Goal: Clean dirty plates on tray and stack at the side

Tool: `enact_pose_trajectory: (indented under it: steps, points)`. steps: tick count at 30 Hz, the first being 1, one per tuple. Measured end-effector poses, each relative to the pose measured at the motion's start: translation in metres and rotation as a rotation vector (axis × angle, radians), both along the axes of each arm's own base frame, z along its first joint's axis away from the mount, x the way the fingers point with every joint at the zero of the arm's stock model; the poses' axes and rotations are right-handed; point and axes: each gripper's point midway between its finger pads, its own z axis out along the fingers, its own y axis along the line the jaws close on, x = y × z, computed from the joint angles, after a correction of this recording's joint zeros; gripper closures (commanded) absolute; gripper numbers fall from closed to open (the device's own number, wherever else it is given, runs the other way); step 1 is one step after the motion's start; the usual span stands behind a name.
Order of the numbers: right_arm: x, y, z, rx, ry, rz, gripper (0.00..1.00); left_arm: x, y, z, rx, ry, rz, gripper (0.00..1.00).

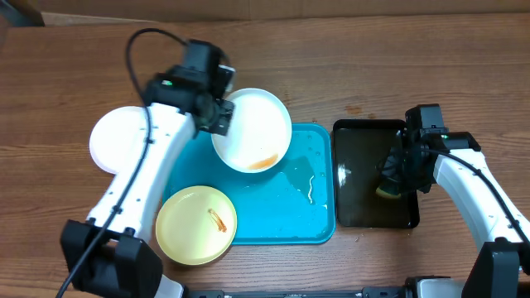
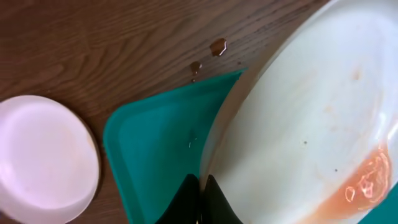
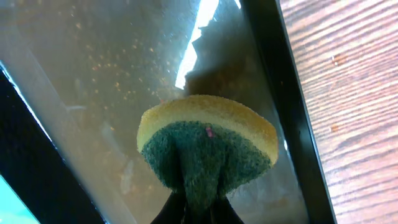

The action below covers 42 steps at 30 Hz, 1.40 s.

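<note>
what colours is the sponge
The sponge is yellow foam with a dark green scouring side; the right wrist view shows it best.

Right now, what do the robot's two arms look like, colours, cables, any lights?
The left arm and right arm both have smooth white shells with black joints and black wrist blocks. A thin black cable loops above the left arm. A small green light glows near each wrist. The fingers are black and tapered.
</note>
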Motion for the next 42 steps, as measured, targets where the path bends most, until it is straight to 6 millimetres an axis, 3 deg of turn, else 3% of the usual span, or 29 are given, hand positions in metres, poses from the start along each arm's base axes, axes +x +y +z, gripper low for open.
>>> enact_pose_trajectory:
  steps: [7, 16, 20, 35, 38, 42]
  points:
    - [0.005, 0.000, 0.001, -0.002, -0.022, 0.022, 0.91, -0.011, -0.032, 0.017, 0.264, -0.157, 0.027, 0.96]
    - [0.005, 0.000, 0.001, -0.004, -0.022, 0.035, 0.91, -0.036, -0.077, 0.063, 0.532, -0.452, -0.023, 0.96]
    - [0.005, 0.000, 0.001, -0.004, -0.023, 0.035, 0.91, -0.042, -0.085, 0.078, 0.595, -0.540, -0.032, 0.96]
    - [0.003, 0.001, 0.001, 0.003, -0.016, 0.036, 0.91, -0.040, -0.073, 0.087, 0.643, -0.575, 0.014, 0.96]
    - [0.003, 0.002, 0.001, 0.008, -0.014, 0.037, 0.89, -0.035, -0.062, 0.079, 0.609, -0.530, 0.050, 0.96]
    - [0.005, 0.005, -0.004, 0.020, -0.031, 0.047, 0.92, -0.025, -0.042, 0.049, 0.469, -0.365, 0.111, 0.96]
